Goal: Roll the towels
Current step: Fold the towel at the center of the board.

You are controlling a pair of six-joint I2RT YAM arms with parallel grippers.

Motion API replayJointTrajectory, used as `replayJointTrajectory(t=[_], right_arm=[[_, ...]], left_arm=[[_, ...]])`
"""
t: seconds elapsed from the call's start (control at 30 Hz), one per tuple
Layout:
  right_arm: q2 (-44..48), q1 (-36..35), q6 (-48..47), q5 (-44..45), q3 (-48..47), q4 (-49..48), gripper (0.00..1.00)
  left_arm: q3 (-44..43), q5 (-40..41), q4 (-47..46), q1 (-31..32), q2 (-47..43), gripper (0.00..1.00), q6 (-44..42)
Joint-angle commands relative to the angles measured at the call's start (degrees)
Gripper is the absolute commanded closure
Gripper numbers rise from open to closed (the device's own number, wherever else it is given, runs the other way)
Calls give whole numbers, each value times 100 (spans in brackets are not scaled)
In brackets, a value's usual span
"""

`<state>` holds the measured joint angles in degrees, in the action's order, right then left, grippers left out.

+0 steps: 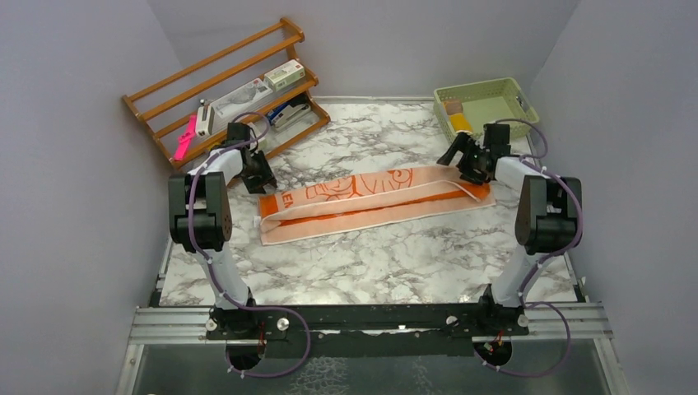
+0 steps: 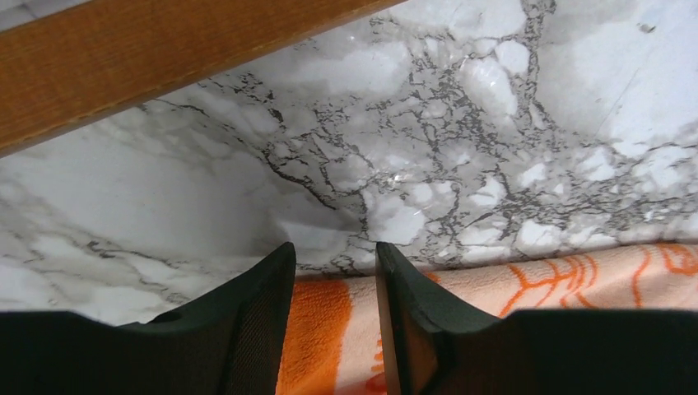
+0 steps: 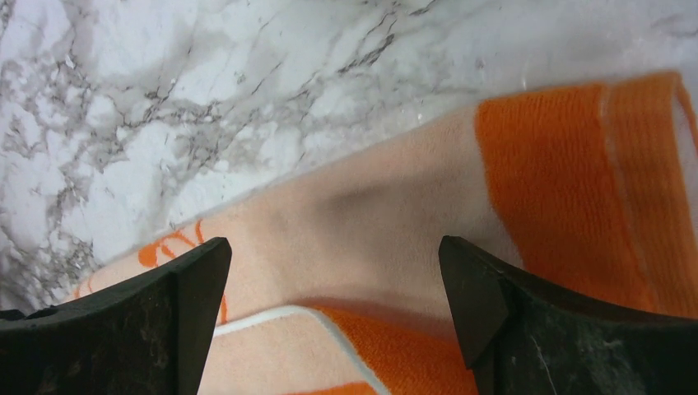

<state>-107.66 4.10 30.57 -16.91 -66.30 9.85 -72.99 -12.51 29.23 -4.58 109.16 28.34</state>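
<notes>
Left tool [image 1: 262, 183] beside towel [image 1: 370, 206], long axis left-right.

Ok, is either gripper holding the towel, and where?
Right gripper hangs wide open over the right end of the orange towel, holding nothing. Left gripper sits half-parted at its left edge; a pinch cannot be told.

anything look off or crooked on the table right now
The orange towel is folded lengthwise but unevenly: its top layer sits skewed, leaving a strip of the lower layer showing along the near edge. The wooden rack at the back left also sits at an angle.
</notes>
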Motion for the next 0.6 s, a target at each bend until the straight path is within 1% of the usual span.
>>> replayJointTrajectory(t=[0.0,0.13,0.27,0.37,0.57], right_arm=[[931,-488,-432,906,310,-75,0],[1333,-1330,-1046,1765,264,-21,0],[1099,-2032,-1610,2300,-12,191,0],[818,-2370,-1888,2526,-152,288,0],[448,-2663,-2170,2832,-274,401,0]], left_arm=[[-352,1418,-408,420,-617,57,-864],[-137,2184,-376,1054,-1212,56,-944],[153,2768,-379,1716,-1557,55,-919],[294,2966,-310,2072,-1490,56,-812],[546,3176,-296,2547,-1283,58,-597]])
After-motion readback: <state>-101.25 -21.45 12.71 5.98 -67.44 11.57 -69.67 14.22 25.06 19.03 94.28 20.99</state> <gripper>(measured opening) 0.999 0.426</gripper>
